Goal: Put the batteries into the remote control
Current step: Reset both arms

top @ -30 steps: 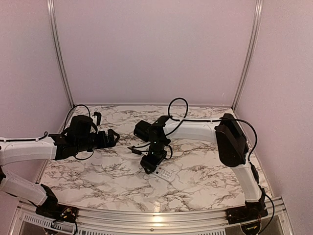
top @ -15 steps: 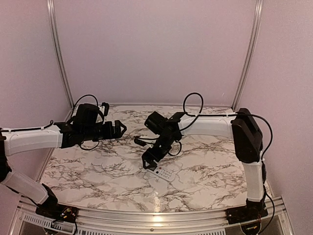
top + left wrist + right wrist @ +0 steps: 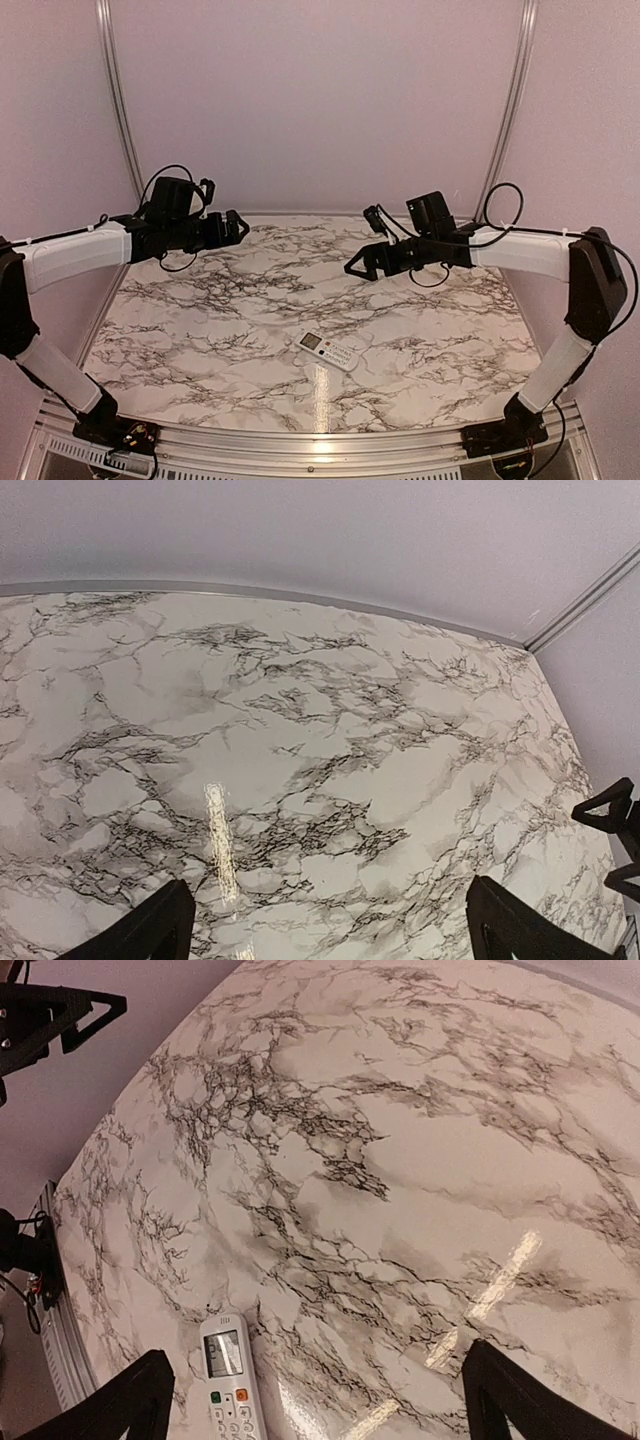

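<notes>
The white remote control (image 3: 329, 351) lies face up on the marble table near the front centre, with its display, a green button and an orange button showing. It also shows in the right wrist view (image 3: 231, 1378) at the bottom left. No batteries show in any view. My left gripper (image 3: 238, 226) is raised over the back left of the table, open and empty. My right gripper (image 3: 357, 266) is raised over the back right, open and empty, far above and behind the remote. In the wrist views only the finger tips (image 3: 150, 932) (image 3: 520, 1400) show, wide apart.
The marble table (image 3: 200, 340) has grey walls at the back and both sides, with metal corner posts (image 3: 120, 110). A metal rail (image 3: 320, 440) runs along the front edge. My right gripper's fingers (image 3: 610, 810) show at the right edge of the left wrist view.
My right gripper has lifted off the remote and swung up and back to the right. My left arm has risen and moved slightly back. The remote stays in place on the table.
</notes>
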{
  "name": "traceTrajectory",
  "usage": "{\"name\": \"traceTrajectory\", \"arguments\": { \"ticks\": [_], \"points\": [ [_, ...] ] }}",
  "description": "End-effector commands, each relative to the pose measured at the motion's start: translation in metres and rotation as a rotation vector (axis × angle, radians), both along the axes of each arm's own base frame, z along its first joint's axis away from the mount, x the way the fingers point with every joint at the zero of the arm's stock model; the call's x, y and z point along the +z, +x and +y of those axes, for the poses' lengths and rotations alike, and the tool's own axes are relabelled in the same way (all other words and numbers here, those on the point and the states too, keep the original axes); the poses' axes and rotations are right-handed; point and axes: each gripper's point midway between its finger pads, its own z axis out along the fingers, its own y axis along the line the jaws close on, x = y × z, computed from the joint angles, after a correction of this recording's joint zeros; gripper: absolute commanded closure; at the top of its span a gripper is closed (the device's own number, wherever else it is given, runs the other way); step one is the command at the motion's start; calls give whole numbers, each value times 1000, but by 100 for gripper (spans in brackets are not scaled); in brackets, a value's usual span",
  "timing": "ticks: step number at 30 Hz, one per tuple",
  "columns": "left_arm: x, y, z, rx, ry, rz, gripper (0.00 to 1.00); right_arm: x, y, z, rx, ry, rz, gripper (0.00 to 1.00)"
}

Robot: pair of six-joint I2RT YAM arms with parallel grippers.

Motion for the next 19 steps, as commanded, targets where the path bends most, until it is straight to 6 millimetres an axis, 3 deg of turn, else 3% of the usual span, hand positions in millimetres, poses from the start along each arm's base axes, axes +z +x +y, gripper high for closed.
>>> {"name": "traceTrajectory", "arguments": {
  "ticks": [1, 4, 7, 12, 19],
  "points": [
    [-11, -7, 30, 65, -21, 27, 1, 32, 22, -43, -132, 153, -88, 1],
    [-23, -14, 51, 120, -30, 40, 1, 30, 26, -80, -225, 192, -111, 1],
    [-37, -26, 63, 154, -43, 52, 1, 18, 19, -98, -265, 213, -113, 1],
    [-64, -40, 76, 197, -39, 88, 1, -1, 5, -103, -274, 221, -96, 1],
    [-59, -38, 76, 202, -57, 54, 1, 3, 0, -104, -275, 241, -109, 1]
  ]
}}
